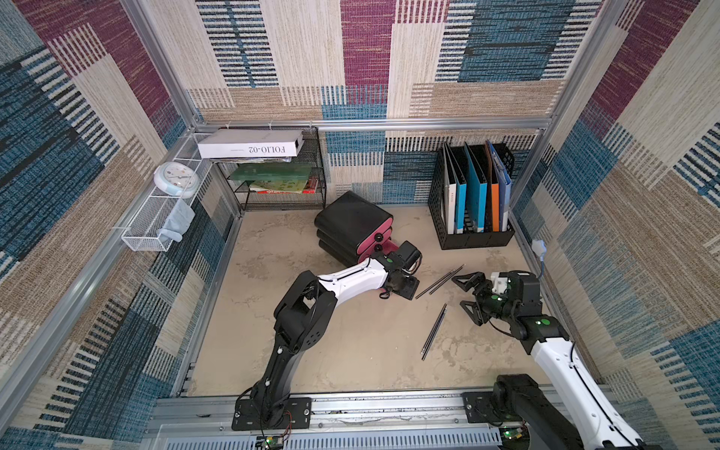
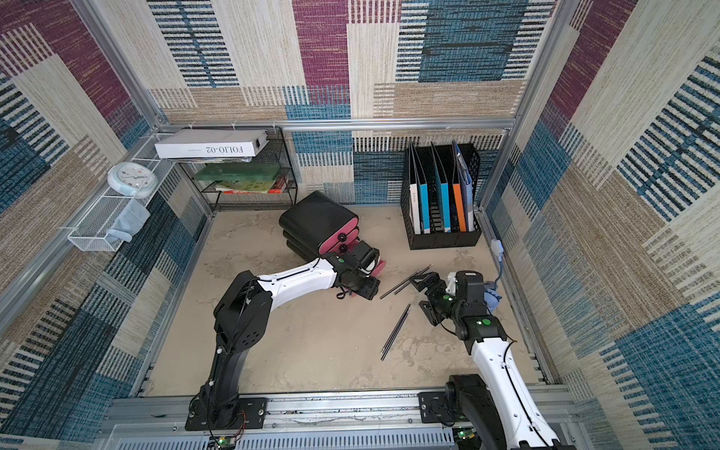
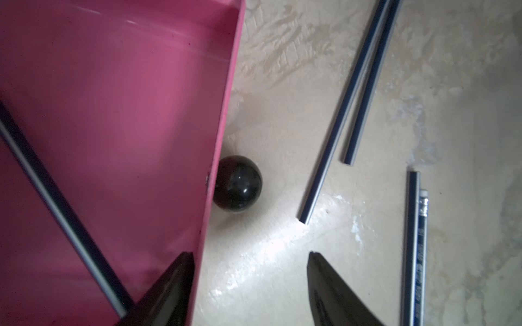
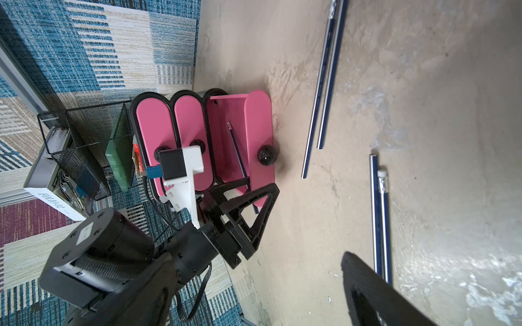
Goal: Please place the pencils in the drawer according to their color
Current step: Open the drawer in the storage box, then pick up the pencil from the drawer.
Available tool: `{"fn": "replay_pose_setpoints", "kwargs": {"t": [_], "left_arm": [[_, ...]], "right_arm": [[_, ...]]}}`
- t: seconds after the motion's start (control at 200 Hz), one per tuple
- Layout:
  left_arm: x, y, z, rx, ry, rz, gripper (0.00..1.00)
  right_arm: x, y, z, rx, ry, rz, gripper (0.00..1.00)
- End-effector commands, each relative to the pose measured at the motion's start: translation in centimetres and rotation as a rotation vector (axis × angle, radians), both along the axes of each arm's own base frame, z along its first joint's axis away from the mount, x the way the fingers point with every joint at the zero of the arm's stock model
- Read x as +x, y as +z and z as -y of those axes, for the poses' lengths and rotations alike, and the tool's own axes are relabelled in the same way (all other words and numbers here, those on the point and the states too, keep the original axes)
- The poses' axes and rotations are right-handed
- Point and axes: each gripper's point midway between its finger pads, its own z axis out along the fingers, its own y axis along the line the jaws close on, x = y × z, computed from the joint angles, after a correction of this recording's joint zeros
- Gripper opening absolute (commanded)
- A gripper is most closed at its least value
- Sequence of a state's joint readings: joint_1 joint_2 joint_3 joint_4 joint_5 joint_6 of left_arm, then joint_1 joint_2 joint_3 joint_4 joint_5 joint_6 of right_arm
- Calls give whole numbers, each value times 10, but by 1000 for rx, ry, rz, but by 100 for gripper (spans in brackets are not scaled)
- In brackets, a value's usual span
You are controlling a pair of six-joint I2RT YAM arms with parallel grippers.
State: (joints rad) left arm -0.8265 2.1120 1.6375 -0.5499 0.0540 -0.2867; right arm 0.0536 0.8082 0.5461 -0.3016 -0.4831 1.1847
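Jaws apart and empty on both arms, my left gripper hangs at the lip of the open pink drawer, and the nearest navy pencils lie on the bench between it and my right gripper, slanting toward the far right corner.

This was a lab test cell dressed as an office. Aluminium framing and carpet-tile walls boxed in a beige tabletop. A file rack of folders stood at upper right, and a mesh shelf of books and a clock at upper left.
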Motion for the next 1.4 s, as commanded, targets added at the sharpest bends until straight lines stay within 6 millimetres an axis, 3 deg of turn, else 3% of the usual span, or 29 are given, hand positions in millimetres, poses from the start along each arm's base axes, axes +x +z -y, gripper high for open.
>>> {"fn": "replay_pose_setpoints", "kwargs": {"t": [0.0, 0.21, 0.416, 0.536, 0.621, 0.721, 0.882, 1.087, 1.397], "left_arm": [[-9, 6, 9, -46, -19, -13, 67], [-19, 13, 12, -63, -17, -4, 67], [0, 54, 9, -77, 55, 96, 68], [16, 78, -7, -31, 146, 179, 69], [26, 84, -25, 52, 225, 208, 69], [32, 80, -44, 139, 281, 213, 68], [33, 59, -59, 205, 318, 180, 65], [28, 33, -61, 233, 329, 131, 62], [28, 14, -56, 245, 331, 102, 57]], "right_arm": [[0, 0, 0, -7, 1, 7, 95], [-1, 0, 0, -7, 1, 7, 95], [-2, -1, 0, -8, 3, 6, 95], [-2, -1, 0, -9, 4, 6, 95], [-2, -2, 0, -9, 6, 5, 95], [-2, -2, 0, -8, 6, 5, 95], [-2, -3, 0, -5, 6, 5, 95], [-2, -3, 0, -7, 8, 4, 94], [-3, -4, 0, -9, 5, 3, 94]]}}
